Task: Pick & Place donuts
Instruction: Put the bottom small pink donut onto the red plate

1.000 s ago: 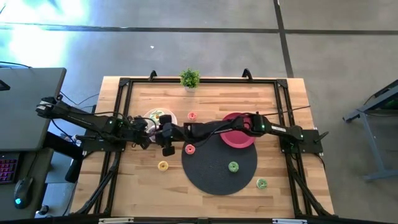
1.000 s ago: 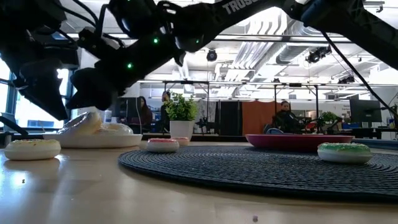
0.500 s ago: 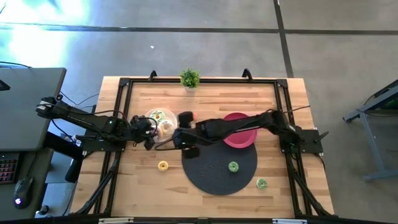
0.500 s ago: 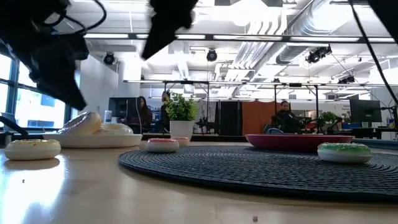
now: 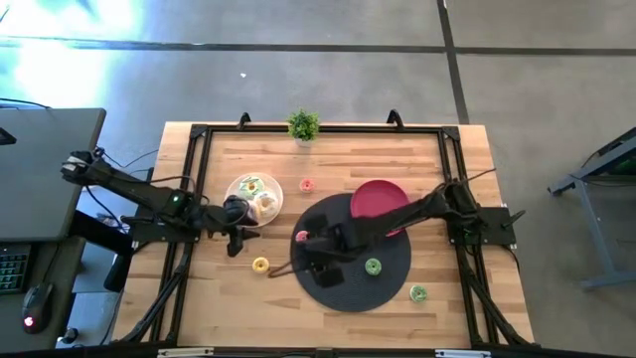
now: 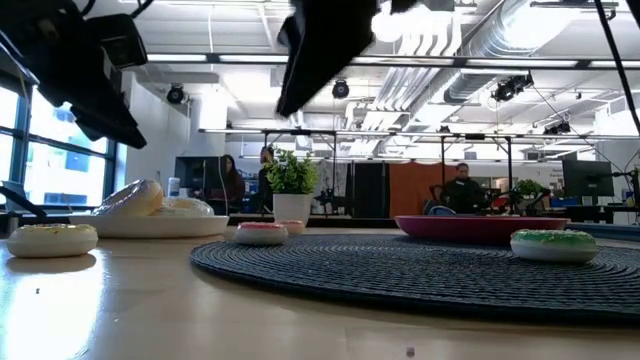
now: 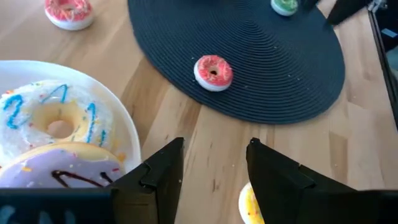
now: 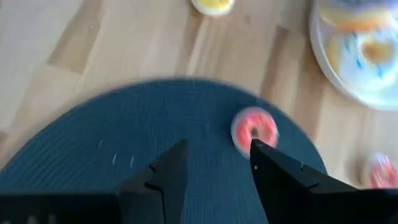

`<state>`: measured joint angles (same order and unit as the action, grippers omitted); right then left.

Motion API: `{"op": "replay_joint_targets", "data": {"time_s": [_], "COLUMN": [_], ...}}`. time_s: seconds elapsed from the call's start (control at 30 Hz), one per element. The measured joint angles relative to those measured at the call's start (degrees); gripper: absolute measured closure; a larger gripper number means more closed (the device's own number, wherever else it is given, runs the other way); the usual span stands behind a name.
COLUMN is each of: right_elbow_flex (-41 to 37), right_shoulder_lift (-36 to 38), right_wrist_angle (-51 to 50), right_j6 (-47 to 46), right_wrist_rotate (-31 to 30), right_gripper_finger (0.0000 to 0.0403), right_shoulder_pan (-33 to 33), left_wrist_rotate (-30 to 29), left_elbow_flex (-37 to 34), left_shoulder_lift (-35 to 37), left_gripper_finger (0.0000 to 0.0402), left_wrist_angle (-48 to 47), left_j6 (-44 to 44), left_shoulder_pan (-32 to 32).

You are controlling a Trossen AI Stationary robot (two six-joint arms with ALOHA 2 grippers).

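1. The right arm stretches from its base at the table's right edge low across the dark round mat (image 5: pixel 350 261), and the right gripper (image 5: pixel 316 261) hangs over the mat's left part, its fingers parted with nothing between them.
2. A pink donut (image 5: pixel 301 237) lies on the mat's left rim, just beyond that gripper's fingertips; the right wrist view shows the same pink donut (image 8: pixel 254 132) ahead of the open jaws.
3. The left arm reaches in from the left side, and the left gripper (image 5: pixel 236 239) sits between the white plate (image 5: pixel 238 189) and the yellow donut (image 5: pixel 260 265), jaws apart and empty.
4. The white plate holds several donuts; the red plate (image 5: pixel 380 197) overlaps the mat's far right rim.
5. A green donut (image 5: pixel 373 266) rests on the mat, a speckled green donut (image 5: pixel 418 292) on bare wood near the front right, and another pink donut (image 5: pixel 307 185) beside the white plate.
6. The front left wood lies open, and a potted plant (image 5: pixel 303 125) stands at the far edge.
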<state>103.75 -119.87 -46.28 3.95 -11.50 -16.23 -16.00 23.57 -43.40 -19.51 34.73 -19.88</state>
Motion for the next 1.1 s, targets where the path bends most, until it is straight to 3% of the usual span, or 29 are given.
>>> {"op": "replay_joint_targets", "data": {"time_s": [0.17, 0.37, 0.47, 0.67, 0.83, 0.97, 1.1], "right_elbow_flex": [-11.52, -19.70, -22.60, -28.22, -31.64, -32.16, -30.63], "right_shoulder_lift": [-0.02, -0.13, -0.11, -0.11, 0.09, 0.09, -0.07], "right_wrist_angle": [18.31, 28.19, 35.53, 41.61, 45.48, 47.10, 46.70], "right_j6": [1.94, -0.52, -0.53, 0.69, 0.82, 1.00, -0.65], "right_wrist_rotate": [1.94, 2.79, 6.27, 10.81, 9.04, 10.20, 10.97], "right_gripper_finger": [0.0235, 0.0225, 0.0224, 0.0224, 0.0227, 0.0262, 0.0332], "right_shoulder_pan": [0.75, 5.41, 7.45, 9.19, 9.07, 9.10, 9.48], "left_wrist_rotate": [-3.94, -4.55, -5.85, -5.78, -5.93, -6.19, -6.22], "left_elbow_flex": [0.00, 0.00, 0.00, 0.00, 0.02, 0.02, 0.02], "left_shoulder_lift": [-0.02, -0.02, -0.02, -0.04, -0.04, -0.04, -0.04], "left_gripper_finger": [0.0234, 0.0234, 0.0234, 0.0234, 0.0234, 0.0234, 0.0234], "left_wrist_angle": [-0.02, -0.04, -0.06, -0.11, -0.44, -0.43, -0.43], "left_j6": [1.19, 1.71, 1.73, 1.74, 1.67, 1.65, 1.62], "left_shoulder_pan": [-2.45, -2.68, -2.68, -2.66, -2.66, -2.66, -2.66]}}
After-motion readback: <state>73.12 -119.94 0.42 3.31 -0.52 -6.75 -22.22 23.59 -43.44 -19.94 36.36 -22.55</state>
